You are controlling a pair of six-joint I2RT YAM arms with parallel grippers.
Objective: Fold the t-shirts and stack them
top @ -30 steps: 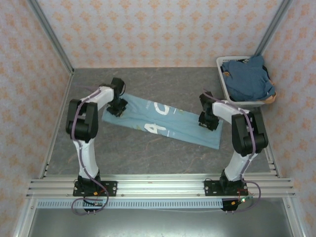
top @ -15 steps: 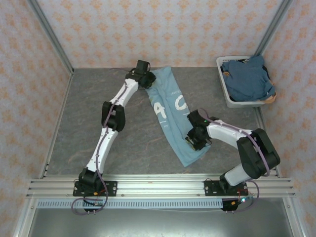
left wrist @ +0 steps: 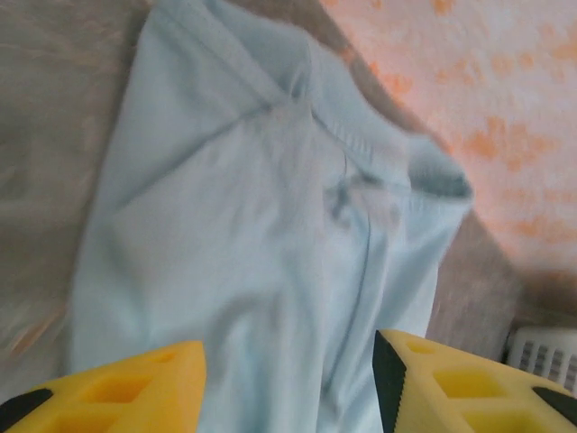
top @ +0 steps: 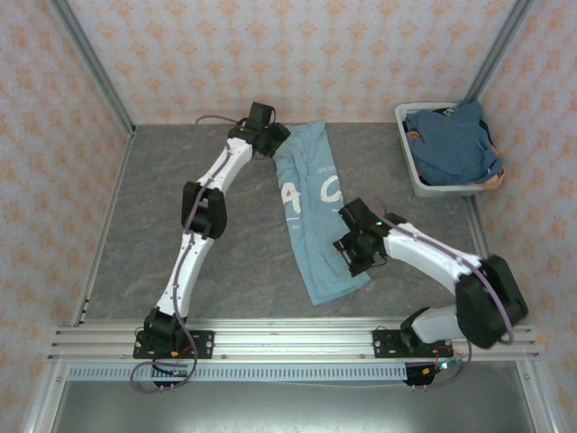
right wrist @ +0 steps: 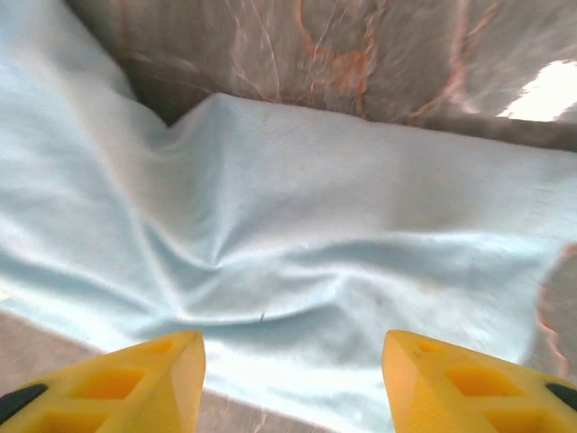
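Left hand (top: 274, 141) over t-shirt (top: 311, 221) far end; right hand (top: 353, 256) near end.

Left arm (top: 203, 216): extended nearly straight toward the far side. Left gripper (top: 269, 140): fingers (left wrist: 108, 388) spread apart, nothing clamped. Right arm (top: 433, 262): bent, reaching inward to the left. Right gripper (top: 354, 257): fingers (right wrist: 117, 379) likewise apart.
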